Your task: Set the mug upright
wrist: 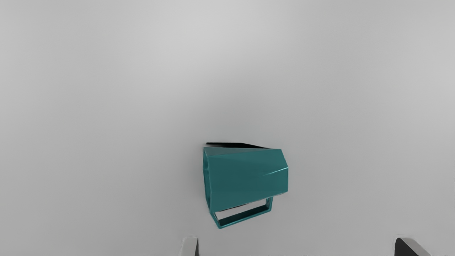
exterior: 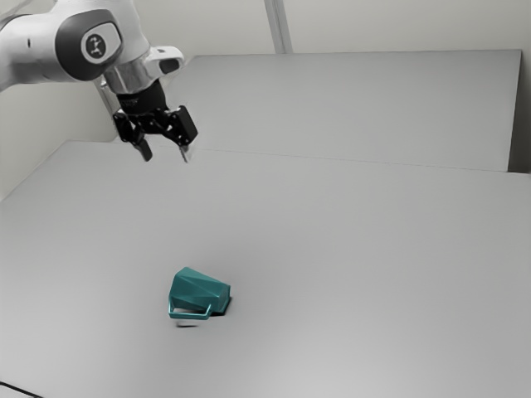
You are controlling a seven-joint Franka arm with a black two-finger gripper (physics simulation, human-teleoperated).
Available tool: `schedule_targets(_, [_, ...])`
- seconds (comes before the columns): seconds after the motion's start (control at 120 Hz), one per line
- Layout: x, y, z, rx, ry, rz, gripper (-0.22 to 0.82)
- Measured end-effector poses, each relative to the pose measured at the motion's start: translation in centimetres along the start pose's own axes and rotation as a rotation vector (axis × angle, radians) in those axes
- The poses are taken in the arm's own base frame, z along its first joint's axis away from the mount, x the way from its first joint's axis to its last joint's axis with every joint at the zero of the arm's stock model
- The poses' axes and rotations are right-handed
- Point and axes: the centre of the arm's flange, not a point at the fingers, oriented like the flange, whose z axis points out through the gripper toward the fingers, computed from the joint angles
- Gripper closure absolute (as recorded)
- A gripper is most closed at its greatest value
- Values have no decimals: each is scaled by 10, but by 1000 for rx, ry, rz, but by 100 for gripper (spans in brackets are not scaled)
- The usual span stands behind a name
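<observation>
Mug: the teal, faceted mug [exterior: 199, 292] lies on its side on the grey table [exterior: 373, 265], so it is not upright. Clock hours here are read on the exterior view, with the mug at the dial's centre.
Mouth and base: the wider, open end faces roughly nine to ten o'clock, the narrower base between three and four.
Handle: the squared handle [wrist: 245, 217] juts out toward six o'clock.
Gripper: the black gripper [exterior: 166, 157] hangs between eleven and twelve o'clock, well apart from the mug, with its two fingers spread and nothing between them.
Step in hand: by my judgement, reaching for the mug; the grasp and the righting are both still needed.
Next move: bring the open fingers down to the mug. They are spaced roughly along its length, so a turn of the hand to grip across the body would probably suit tipping the mouth upward better. The handle could foul a finger.
Arm: the white arm [exterior: 25, 50] comes in from ten to eleven o'clock.
Brands and writing: a round badge [exterior: 95, 46] sits on the arm's joint, its lettering unreadable. I can make out no label on the mug.
Cable: a thin black line [exterior: 18, 389], perhaps a cord, at eight o'clock.
</observation>
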Motion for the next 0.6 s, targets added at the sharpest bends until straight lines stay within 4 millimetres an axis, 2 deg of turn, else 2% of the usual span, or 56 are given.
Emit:
schedule_targets(0.133, [-28, -18, 30, -73, -44, -52, 0])
schedule_targets(0.308, [-40, -51, 86, -196, -119, -138, 0])
schedule_targets(0.45, [-52, -64, 109, -261, -128, -124, 0])
schedule_targets(0.6, [-63, -94, 137, -342, -127, -110, 0])
